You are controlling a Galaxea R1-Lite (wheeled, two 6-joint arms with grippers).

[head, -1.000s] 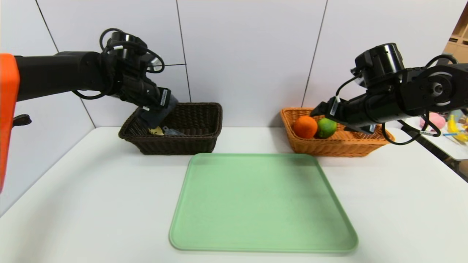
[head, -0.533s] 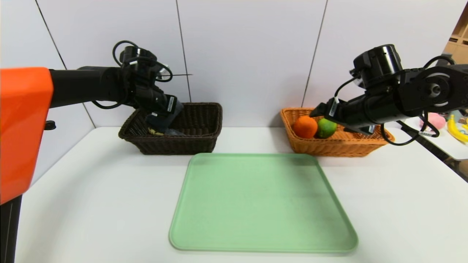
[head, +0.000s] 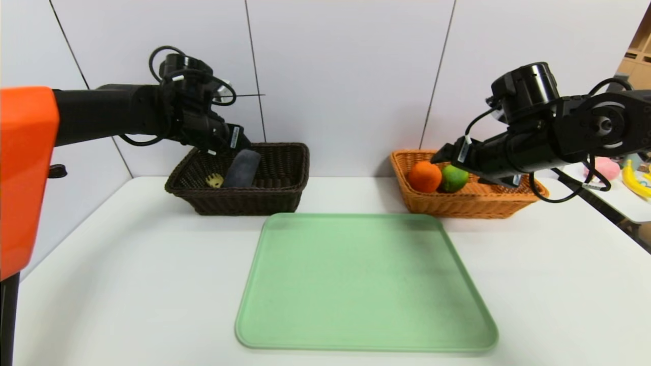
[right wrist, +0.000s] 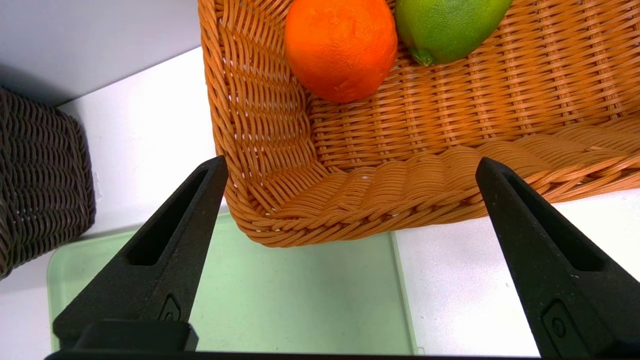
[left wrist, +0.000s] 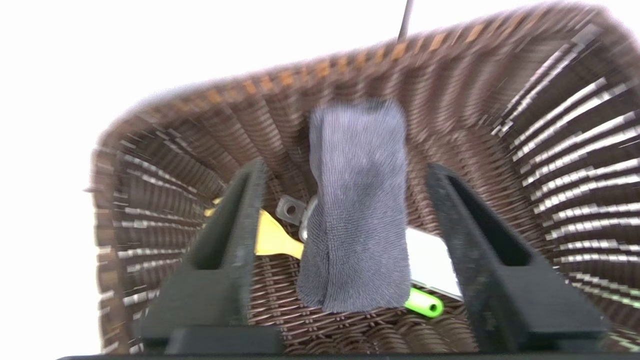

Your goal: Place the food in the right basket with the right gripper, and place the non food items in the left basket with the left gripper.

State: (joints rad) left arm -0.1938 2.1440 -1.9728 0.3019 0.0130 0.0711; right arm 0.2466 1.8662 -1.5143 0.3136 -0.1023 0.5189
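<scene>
The rolled dark grey towel [head: 242, 170] [left wrist: 357, 210] lies free in the dark brown left basket [head: 285, 199] [left wrist: 500, 100], leaning on its back wall. Under it are the yellow fork-spoon [head: 214, 180] [left wrist: 272, 240] with its green handle and the flat grey case [left wrist: 432, 260]. My left gripper [head: 231, 144] [left wrist: 346, 169] hovers open just above the towel, with a gap on either side. The orange [head: 424, 176] [right wrist: 341, 47] and the green citrus [head: 454, 177] [right wrist: 450, 27] sit in the orange-tan right basket [head: 468, 204] [right wrist: 380, 200]. My right gripper [head: 441, 152] [right wrist: 350, 162] hangs open and empty over that basket's near rim.
A pale green tray [head: 363, 284] [right wrist: 280, 300] lies bare on the white table in front of both baskets. The wall stands close behind the baskets. Bananas [head: 635, 178] and a pink object [head: 605, 168] lie on a separate surface at the far right.
My left gripper has opened, let go of the towel and risen slightly. The towel now rests in the dark basket. The right arm has stayed still.
</scene>
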